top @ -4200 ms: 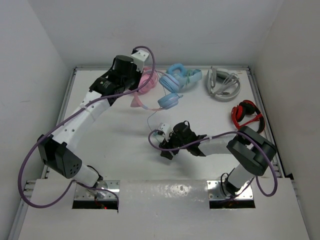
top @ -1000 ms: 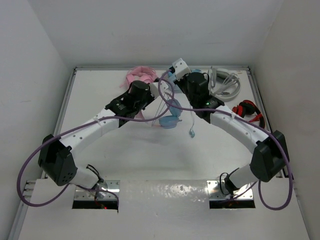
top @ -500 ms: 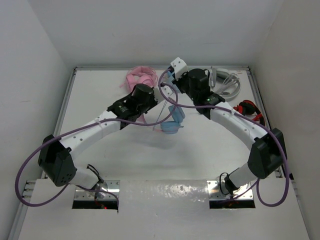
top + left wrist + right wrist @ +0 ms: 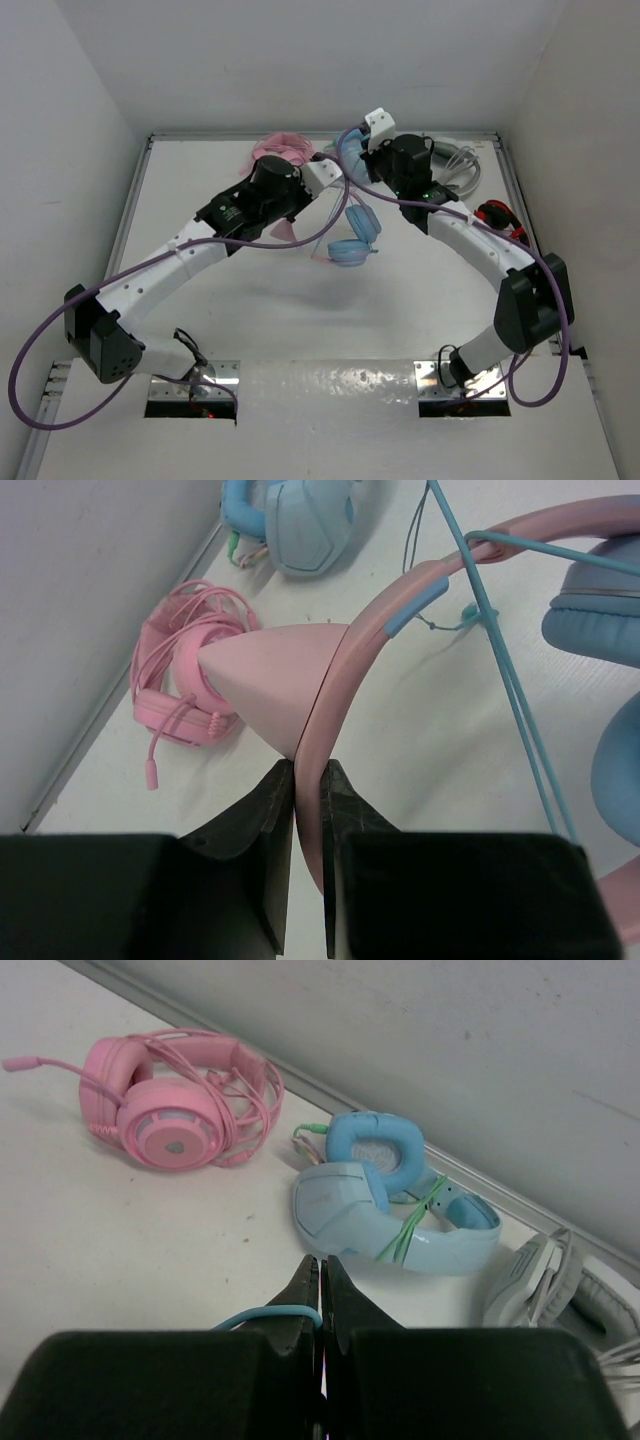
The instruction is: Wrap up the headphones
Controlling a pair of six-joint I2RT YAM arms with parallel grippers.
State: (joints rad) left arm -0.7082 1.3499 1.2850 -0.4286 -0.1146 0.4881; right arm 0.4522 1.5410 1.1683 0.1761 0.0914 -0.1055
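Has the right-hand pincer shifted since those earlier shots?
Yes. The right pincer has travelled from the near middle towards the back wall, now just left of the white headphones, shut on the thin blue cable.

Five headphones (image 4: 350,248) (image 4: 280,151) (image 4: 390,1210) (image 4: 462,166) (image 4: 494,216) and two arms (image 4: 190,255) (image 4: 470,240) are here.

The headphones (image 4: 350,248) were near the middle of the worktop (image 4: 250,290). Their pink headband (image 4: 340,680), with its cat ear (image 4: 270,675), stood pinched between the left fingers (image 4: 255,820). The light blue ear cups (image 4: 600,610) lay close together, and the thin blue cable (image 4: 510,670) ran taut across the band.
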